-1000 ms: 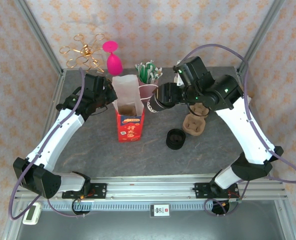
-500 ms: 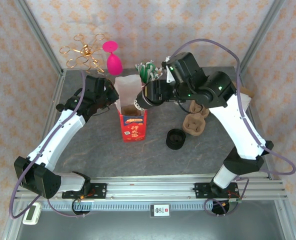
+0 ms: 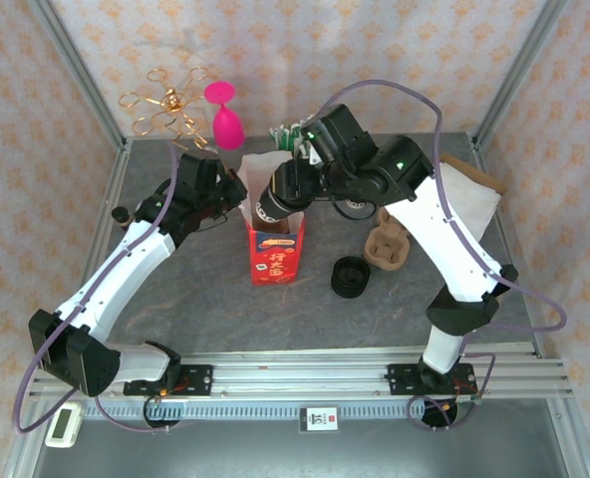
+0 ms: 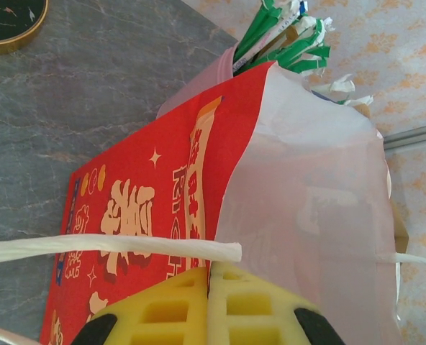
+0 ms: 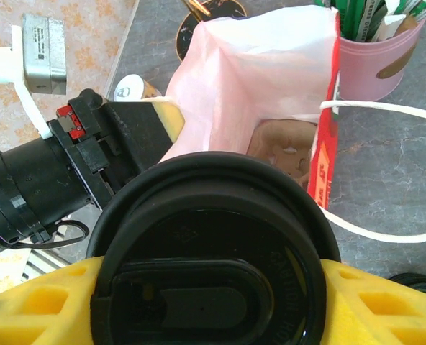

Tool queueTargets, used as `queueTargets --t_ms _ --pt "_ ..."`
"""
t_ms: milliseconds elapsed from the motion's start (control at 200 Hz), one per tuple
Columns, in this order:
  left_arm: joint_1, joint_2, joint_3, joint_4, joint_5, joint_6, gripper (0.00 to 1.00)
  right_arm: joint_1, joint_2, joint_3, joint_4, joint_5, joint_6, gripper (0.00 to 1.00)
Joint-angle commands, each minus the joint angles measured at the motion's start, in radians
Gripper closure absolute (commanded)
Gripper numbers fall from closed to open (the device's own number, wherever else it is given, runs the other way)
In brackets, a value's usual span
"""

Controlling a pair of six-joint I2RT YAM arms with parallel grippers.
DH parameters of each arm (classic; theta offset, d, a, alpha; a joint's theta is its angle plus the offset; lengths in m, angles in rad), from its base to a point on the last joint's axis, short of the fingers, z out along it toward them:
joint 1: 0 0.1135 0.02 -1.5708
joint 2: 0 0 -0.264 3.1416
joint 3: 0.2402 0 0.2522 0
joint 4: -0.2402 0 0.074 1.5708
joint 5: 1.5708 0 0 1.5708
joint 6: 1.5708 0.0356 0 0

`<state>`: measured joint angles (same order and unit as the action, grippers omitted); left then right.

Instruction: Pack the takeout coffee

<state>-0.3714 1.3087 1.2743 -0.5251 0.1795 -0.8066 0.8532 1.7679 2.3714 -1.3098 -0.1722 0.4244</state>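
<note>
Right wrist: coffee (image 5: 213, 273), carrier (image 5: 285, 147) inside bag (image 5: 234, 72)

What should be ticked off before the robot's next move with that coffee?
1. Right claw grips the cup: ok.
2. Lid on the cup: ok.
3. Left claw pinches the bag rim: ok.
4. Bag mouth open: ok.
5. Cup level over the mouth: cannot tell.
6. Tray inside the bag looks empty: ok.
</note>
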Motion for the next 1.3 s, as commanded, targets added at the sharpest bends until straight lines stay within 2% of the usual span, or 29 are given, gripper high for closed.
queueTargets --t_ms 0,686,826,1291 --pt "-0.018 -0.013 0.023 0.031 -0.029 -0.017 1.00 0.007 0.008 0.007 0.002 0.043 0.026 0.38" --pt "-0.094 -0.003 0.010 0.117 -0.033 -0.087 1.00 0.012 0.051 -0.112 0.000 0.105 0.047 0.39" --pt "-0.098 -0.011 -0.001 0.115 -0.055 -0.096 1.00 0.012 0.067 -0.134 0.000 0.108 0.055 0.40" --pt "-0.095 -0.054 -0.072 0.166 -0.028 -0.099 1.00 0.012 0.116 -0.175 0.000 0.098 0.077 0.41"
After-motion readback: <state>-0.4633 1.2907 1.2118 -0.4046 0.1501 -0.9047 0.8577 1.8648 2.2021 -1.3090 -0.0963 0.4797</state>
